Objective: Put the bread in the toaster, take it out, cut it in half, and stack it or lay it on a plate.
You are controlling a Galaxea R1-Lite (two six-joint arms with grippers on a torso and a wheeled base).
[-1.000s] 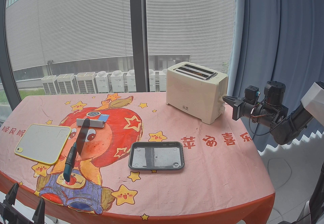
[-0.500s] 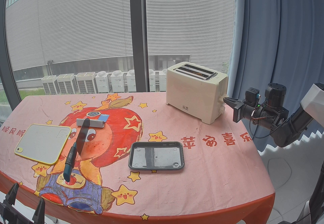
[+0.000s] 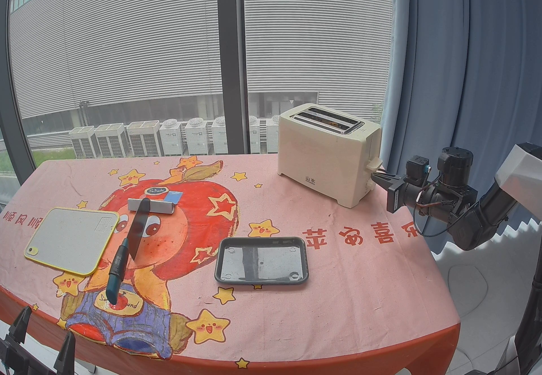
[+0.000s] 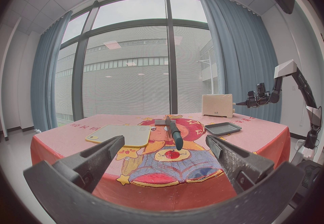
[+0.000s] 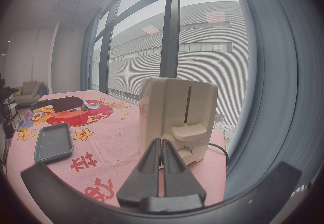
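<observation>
On the table point(image 3: 350, 280) sit one toaster point(image 3: 327, 153), perhaps loaded, one tray point(image 3: 261, 261), one knife point(image 3: 125, 251); right hand point(image 3: 375, 177) pressed together, left hand point(image 4: 163, 139) spread.

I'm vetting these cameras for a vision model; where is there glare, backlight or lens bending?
Head view: the window frame bows at the edge, and the tray mirrors it. Left wrist view: dark corners ring the picture. Right wrist view: the toaster stands against daylit glass, which reflects ceiling lights.

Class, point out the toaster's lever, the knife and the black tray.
toaster's lever point(image 5: 188, 132), right wrist view, its flat tab.
knife point(image 3: 116, 273), head view, its handle.
black tray point(image 3: 261, 261), head view, its bare floor.
</observation>
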